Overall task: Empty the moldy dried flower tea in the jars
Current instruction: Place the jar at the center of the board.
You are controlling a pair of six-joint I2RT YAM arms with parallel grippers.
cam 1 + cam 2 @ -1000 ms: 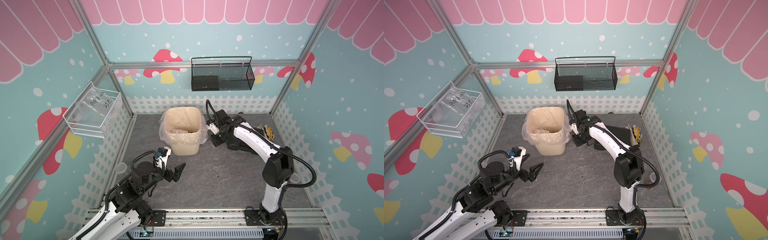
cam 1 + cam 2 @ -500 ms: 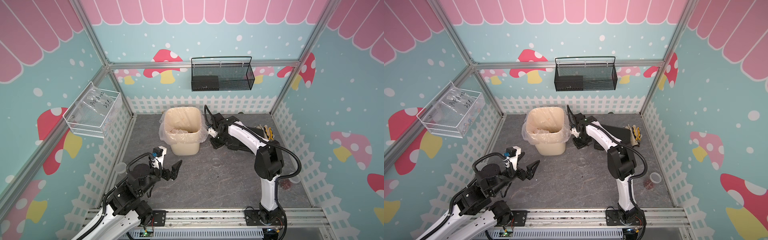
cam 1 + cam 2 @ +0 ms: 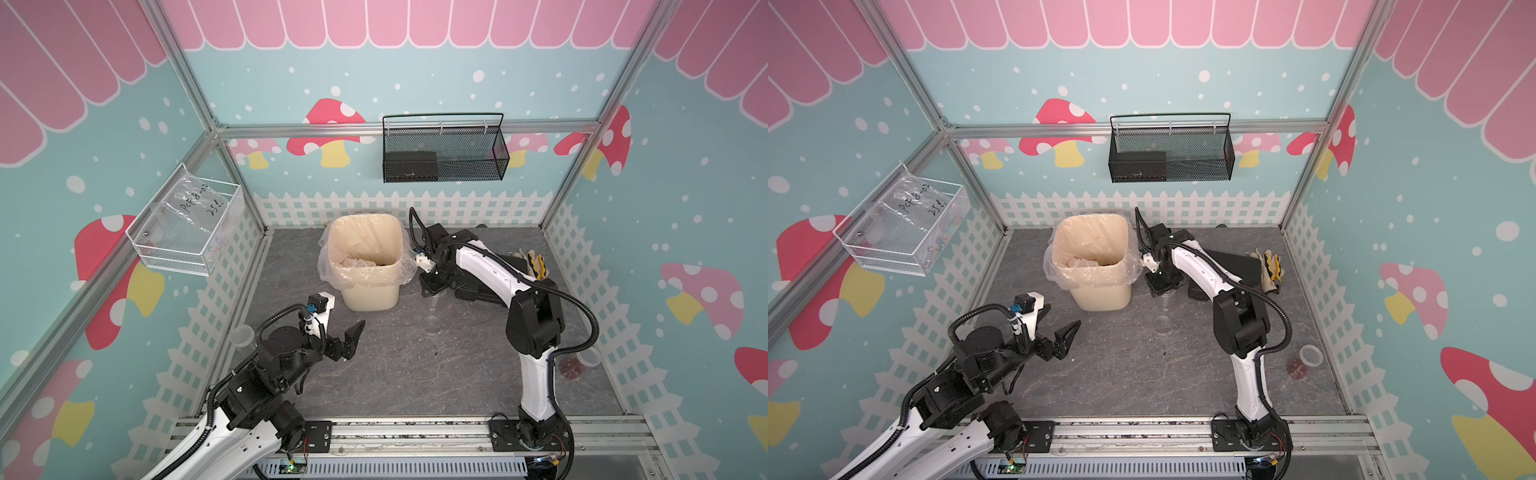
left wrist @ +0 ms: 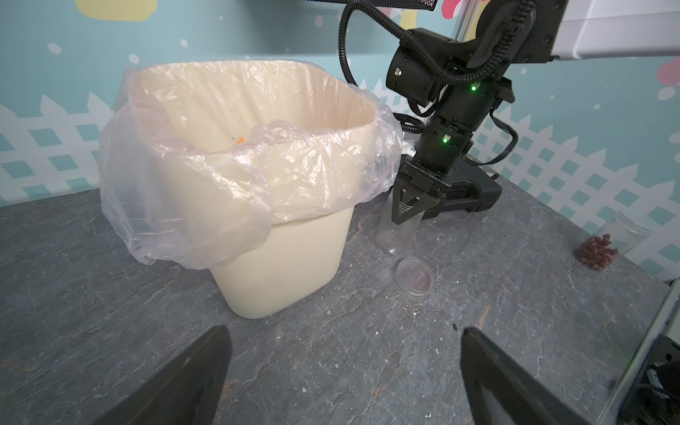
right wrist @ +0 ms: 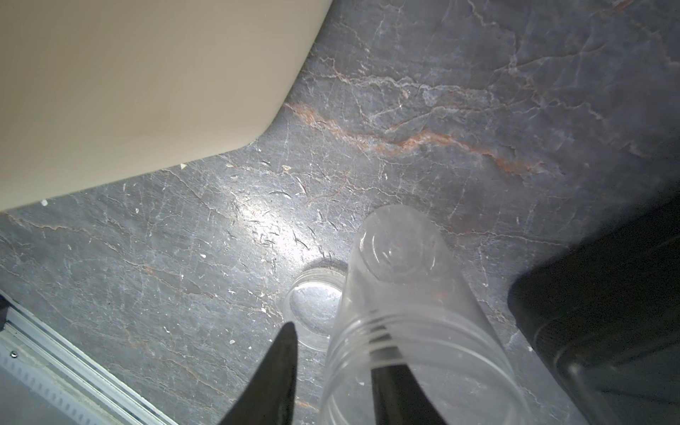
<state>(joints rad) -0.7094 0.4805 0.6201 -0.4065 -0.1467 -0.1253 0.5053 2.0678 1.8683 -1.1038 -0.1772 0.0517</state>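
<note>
Clear plastic jar (image 4: 395,230) stands beside the bin (image 4: 294,257); my right hand (image 5: 338,346) straddles its rim, parted; left hand (image 4: 344,331) wide.

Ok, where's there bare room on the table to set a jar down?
Widest: front middle, between left arm, lid disc and right arm. Also the strip between bin and left wall. Crowded right of the bin: right jaws, jar and black case cluster there.

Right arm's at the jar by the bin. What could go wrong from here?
1. The right tool seems to straddle the rim of the jar; lifting out could tip it onto the lid.
2. A tea clump lies inside a second jar, not in the bin; it could get missed.
</note>
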